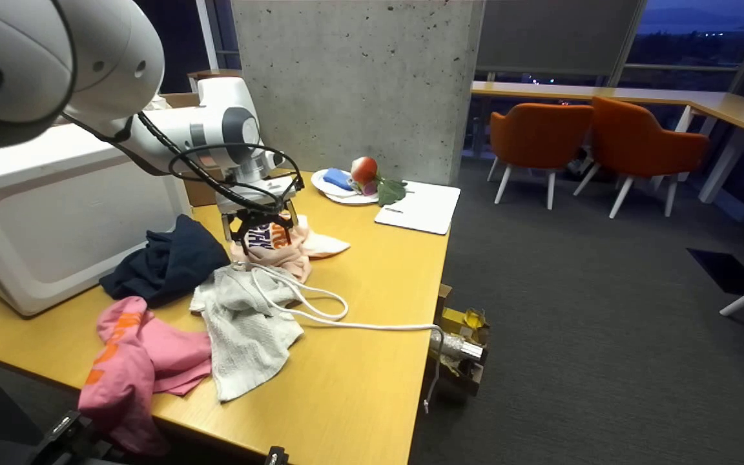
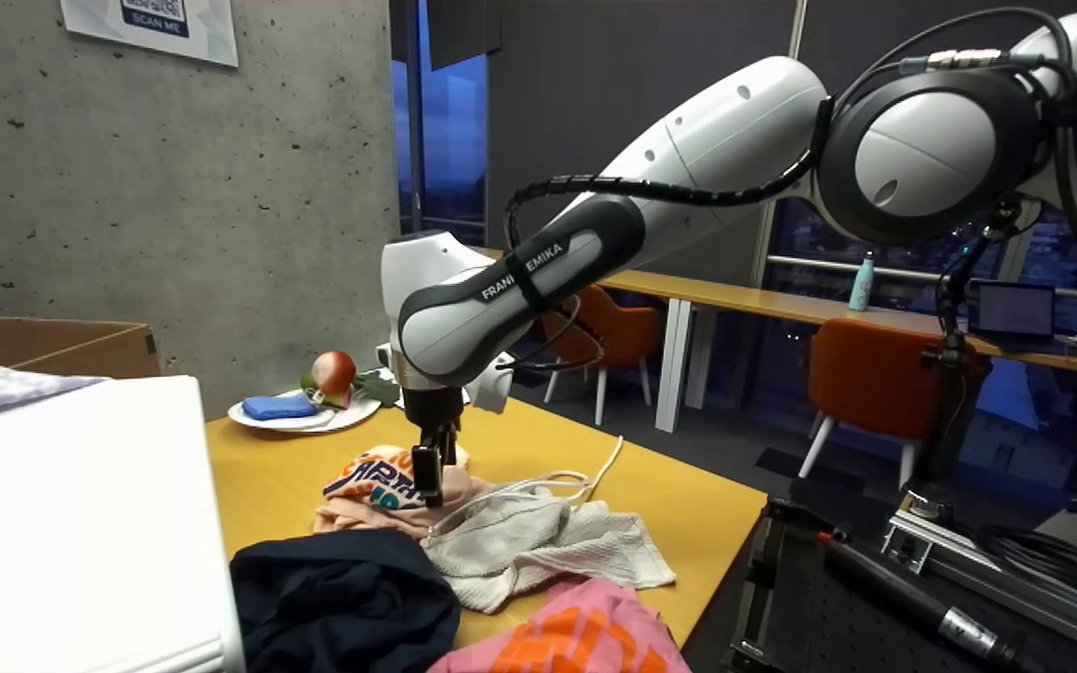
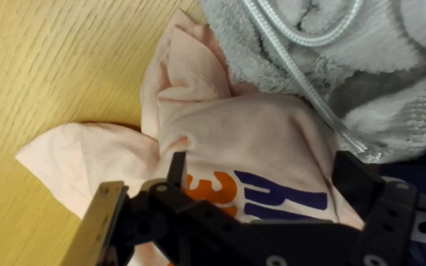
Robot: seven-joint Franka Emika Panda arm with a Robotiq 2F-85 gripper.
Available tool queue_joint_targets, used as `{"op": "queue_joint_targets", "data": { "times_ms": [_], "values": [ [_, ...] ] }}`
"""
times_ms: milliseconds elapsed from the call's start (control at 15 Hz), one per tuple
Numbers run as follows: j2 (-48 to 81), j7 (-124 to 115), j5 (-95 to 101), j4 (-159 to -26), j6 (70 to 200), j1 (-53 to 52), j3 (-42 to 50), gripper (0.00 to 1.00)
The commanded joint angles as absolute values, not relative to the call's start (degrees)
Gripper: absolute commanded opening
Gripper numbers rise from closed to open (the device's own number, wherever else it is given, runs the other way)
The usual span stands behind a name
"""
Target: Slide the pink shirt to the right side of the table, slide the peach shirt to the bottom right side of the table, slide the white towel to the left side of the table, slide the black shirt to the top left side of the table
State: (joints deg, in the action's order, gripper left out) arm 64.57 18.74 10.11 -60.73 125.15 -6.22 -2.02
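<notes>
My gripper [image 3: 261, 159] stands open right over the peach shirt [image 3: 235, 125], whose orange and purple lettering shows between the two spread fingers. Whether the fingertips touch the cloth I cannot tell. In an exterior view the gripper [image 1: 263, 242] points down at the bunched peach shirt [image 1: 288, 260], which borders the white towel [image 1: 249, 349]. This greyish, crumpled towel lies toward the near edge. Beside it the pink shirt [image 1: 172, 349], with orange letters, hangs partly over that edge. Dark navy, the black shirt [image 1: 165, 265] is heaped against the bin, touching the towel.
A large white bin [image 1: 88, 219] stands along one side of the table. A white cord [image 1: 378, 327] runs from the towel across the table edge. At the far end are a plate [image 1: 354, 201] with a blue sponge [image 1: 338, 179] and a white board [image 1: 422, 205].
</notes>
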Motion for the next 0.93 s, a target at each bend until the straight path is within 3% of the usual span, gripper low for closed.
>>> {"op": "queue_joint_targets", "data": {
  "times_ms": [0,867],
  "values": [
    [68.8,16.5,10.7,-56.0,127.4,-7.4,-1.7,1.00],
    [70.5,15.0,10.0,-60.6,134.0,-2.3,0.3,1.00]
  ]
}}
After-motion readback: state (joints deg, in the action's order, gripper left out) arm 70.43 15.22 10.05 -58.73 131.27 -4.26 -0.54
